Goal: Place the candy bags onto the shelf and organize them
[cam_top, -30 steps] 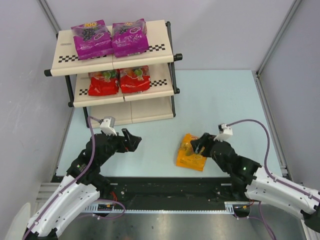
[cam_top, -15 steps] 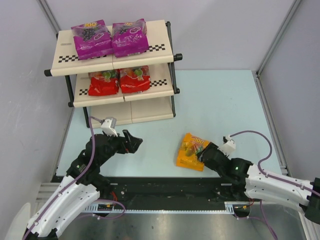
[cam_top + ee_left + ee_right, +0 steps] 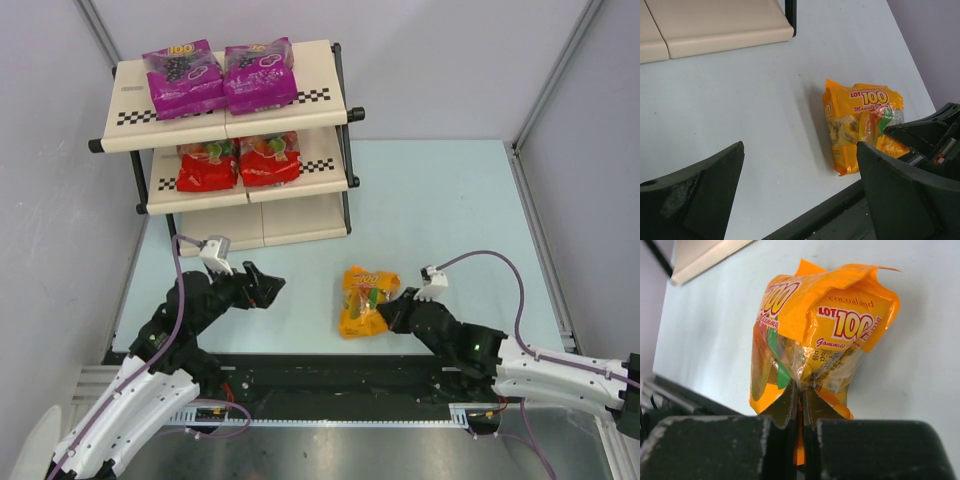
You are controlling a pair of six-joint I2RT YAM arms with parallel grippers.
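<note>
Lower centre, right gripper [image 3: 800,399] clamps an edge of the orange bag [image 3: 840,325] (likely for lifting toward the shelf [image 3: 272,226]); left gripper [image 3: 801,150] hovers, fingers apart.

Bright, even light falls from overhead. The top view is sharp throughout, and the cream three-tier rack [image 3: 290,225] softly shades its lower boards. The glossy orange-yellow plastic pouch [image 3: 860,127] throws a faint shadow leftward on the pale blue table [image 3: 765,90] and carries small glints. Close to the wrist lenses, the black fingers [image 3: 695,192] of the left gripper [image 3: 800,145] and right gripper [image 3: 799,401] are blurred.
</note>
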